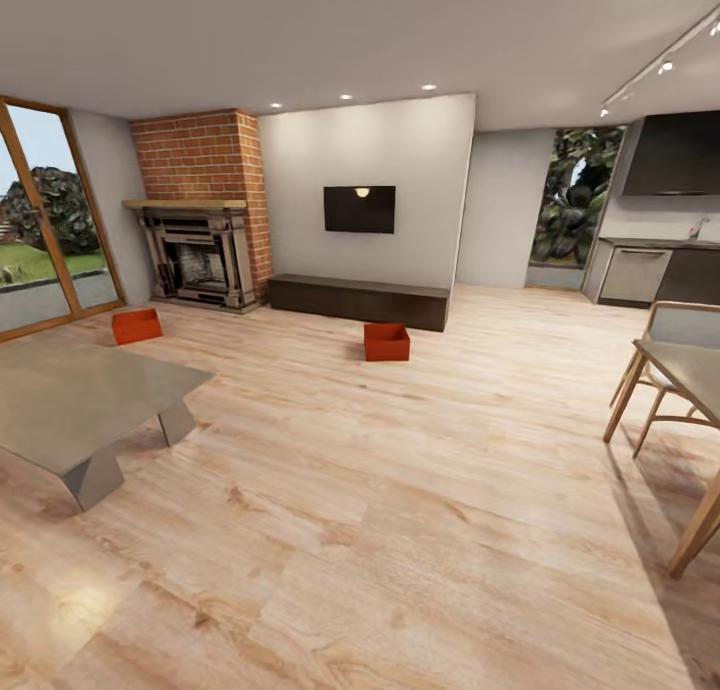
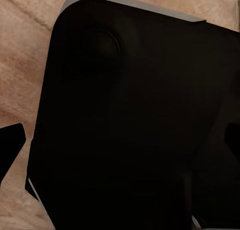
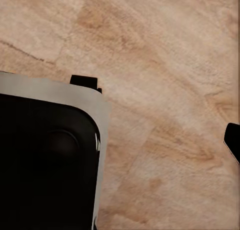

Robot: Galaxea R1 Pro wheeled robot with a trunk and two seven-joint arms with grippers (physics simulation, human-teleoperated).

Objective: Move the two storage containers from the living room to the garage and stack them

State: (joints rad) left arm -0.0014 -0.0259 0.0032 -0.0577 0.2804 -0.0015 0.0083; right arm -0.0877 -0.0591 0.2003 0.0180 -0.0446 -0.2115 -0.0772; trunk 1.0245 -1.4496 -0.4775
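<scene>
Light wood floor (image 1: 400, 490) carried two orange-red containers: one (image 1: 136, 325) at middle left beside the fireplace (image 1: 197, 255), one (image 1: 386, 341) at centre beside the bench (image 1: 360, 300). State of both hands I could not tell.

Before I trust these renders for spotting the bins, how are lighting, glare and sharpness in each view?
Head view: evenly lit, sharp, wide-angle stretch at the edges, a glare patch on the wood floor; both storage containers clear. Left wrist view: mostly dark robot body. Right wrist view: soft, slightly blurred planks.

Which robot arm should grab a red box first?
Hard to say yet: both boxes sit far off. The nearer box lies about straight ahead, favouring neither arm. The far box by the fireplace would probably suit the left.
</scene>
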